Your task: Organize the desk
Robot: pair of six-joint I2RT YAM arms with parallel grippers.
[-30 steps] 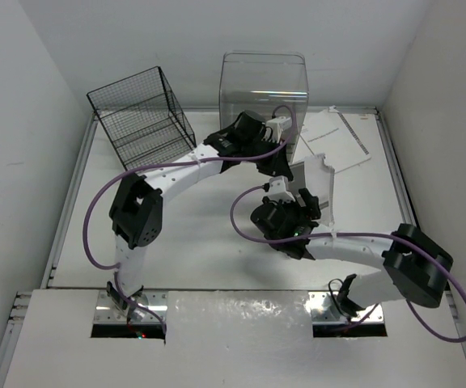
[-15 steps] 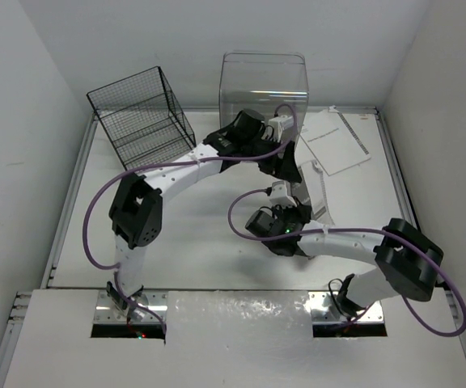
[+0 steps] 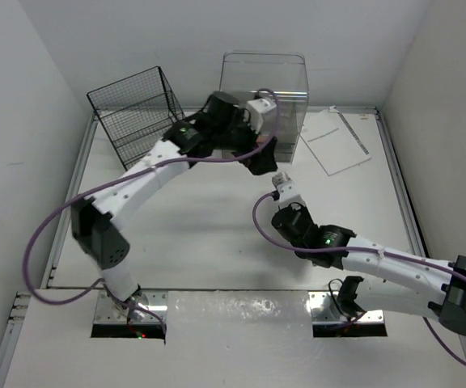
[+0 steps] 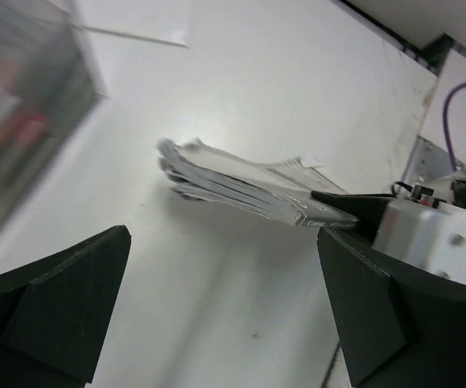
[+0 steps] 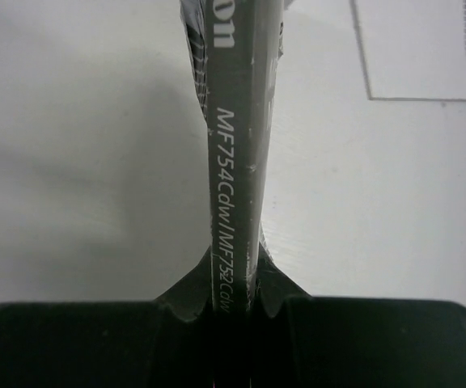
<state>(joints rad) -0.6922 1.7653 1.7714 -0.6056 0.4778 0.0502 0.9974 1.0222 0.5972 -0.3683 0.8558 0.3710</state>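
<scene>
The right gripper (image 5: 237, 279) is clamped hard on a thin booklet (image 5: 237, 153), its jaws almost together on the grey edge printed "MF754Cdw/MF752Cdw". It holds the booklet over the far half of the bench (image 3: 209, 234), about midway between the left and right edges. The white bench with its thin raised rim fills the floor of the white-walled enclosure, and both arms are bolted at its near edge. From the left wrist camera, the booklet juts out from the right gripper's fingers. Its loose pages fan slightly at the free end, and it casts a soft shadow on the bench below. The left gripper (image 4: 221, 299) is spread wide and grips nothing, its two dark fingers framing the booklet from the far side. A clear plastic container (image 3: 264, 85) stands at the middle of the far edge, just beyond the left gripper. A black wire basket (image 3: 140, 113) sits in the far left corner, and loose printed sheets (image 3: 334, 141) lie flat toward the far right corner.
</scene>
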